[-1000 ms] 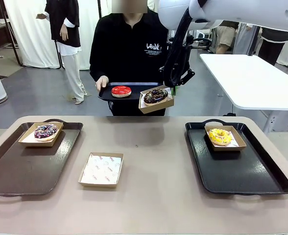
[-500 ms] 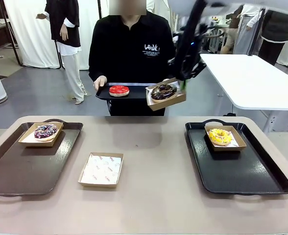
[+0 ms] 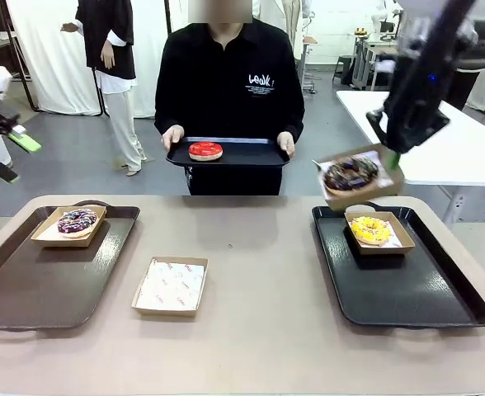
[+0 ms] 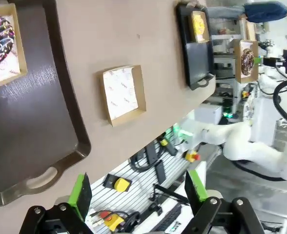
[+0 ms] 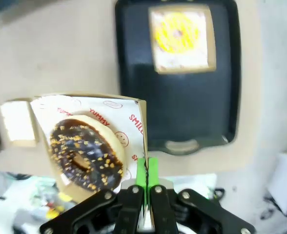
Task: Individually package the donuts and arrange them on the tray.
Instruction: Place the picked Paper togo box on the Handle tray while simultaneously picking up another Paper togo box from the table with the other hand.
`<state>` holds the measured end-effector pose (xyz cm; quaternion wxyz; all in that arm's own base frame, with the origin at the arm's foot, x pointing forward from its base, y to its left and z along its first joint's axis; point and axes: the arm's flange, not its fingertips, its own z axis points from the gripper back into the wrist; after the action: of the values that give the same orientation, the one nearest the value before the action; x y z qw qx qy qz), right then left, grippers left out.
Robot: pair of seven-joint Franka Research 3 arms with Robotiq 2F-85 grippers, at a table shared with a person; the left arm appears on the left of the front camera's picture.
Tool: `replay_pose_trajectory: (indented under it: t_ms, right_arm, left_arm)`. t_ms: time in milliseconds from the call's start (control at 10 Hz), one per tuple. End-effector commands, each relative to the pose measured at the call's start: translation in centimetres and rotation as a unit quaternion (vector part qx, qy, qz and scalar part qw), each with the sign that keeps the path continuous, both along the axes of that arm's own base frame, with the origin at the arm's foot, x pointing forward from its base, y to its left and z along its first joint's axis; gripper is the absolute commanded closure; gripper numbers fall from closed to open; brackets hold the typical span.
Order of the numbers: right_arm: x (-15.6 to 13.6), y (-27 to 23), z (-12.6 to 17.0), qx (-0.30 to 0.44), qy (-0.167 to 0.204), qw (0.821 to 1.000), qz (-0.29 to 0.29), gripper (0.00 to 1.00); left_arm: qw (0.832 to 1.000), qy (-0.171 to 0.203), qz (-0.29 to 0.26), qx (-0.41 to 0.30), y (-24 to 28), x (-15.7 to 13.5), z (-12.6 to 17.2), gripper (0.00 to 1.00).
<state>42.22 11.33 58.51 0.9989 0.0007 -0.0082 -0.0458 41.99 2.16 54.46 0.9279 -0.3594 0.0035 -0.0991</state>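
Note:
My right gripper (image 3: 391, 157) is shut on the edge of a cardboard box (image 3: 360, 183) holding the chocolate sprinkled donut (image 3: 350, 173), in the air high above the far end of the right tray (image 3: 407, 289). In the right wrist view the gripper (image 5: 146, 170) pinches the box rim beside that donut (image 5: 85, 156). A boxed yellow donut (image 3: 370, 230) sits at the tray's far end. The purple donut (image 3: 77, 220) lies boxed on the left tray (image 3: 36, 280). The red donut (image 3: 204, 150) rests unboxed on a tray (image 3: 242, 153) held by the person. My left gripper (image 3: 11, 157) hangs open, high at the left.
An empty paper-lined box (image 3: 171, 285) lies on the table between the two trays. The near two thirds of the right tray is bare. A white table (image 3: 424, 132) stands behind at the right. The person stands at the far edge, both hands on their tray.
My right gripper carried the boxed chocolate donut from in front of the person rightward and slightly up over the right tray's far end. My left gripper came into view at the left.

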Motion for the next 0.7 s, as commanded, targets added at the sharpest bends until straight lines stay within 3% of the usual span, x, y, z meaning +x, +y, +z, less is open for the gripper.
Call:
replay_pose_trajectory:
  t_ms: [0,300,600]
  right_arm:
    - [-0.2,-2.7,-2.7,-0.030,-0.012,0.999,0.005,0.99]
    - [3.7,-6.2,-7.4,-0.018,0.022,1.000,0.013,0.99]
    - [6.7,-6.8,-12.1,-0.003,0.043,0.996,0.073,0.99]
  left_arm:
    - [0.997,-0.011,-0.023,0.074,-5.0,-2.1,-1.0,0.00]
    - [0.986,-0.024,-0.056,0.158,-12.2,-5.2,-4.2,0.00]
    - [0.973,-0.025,-0.058,0.221,-14.8,-4.8,-9.4,0.00]
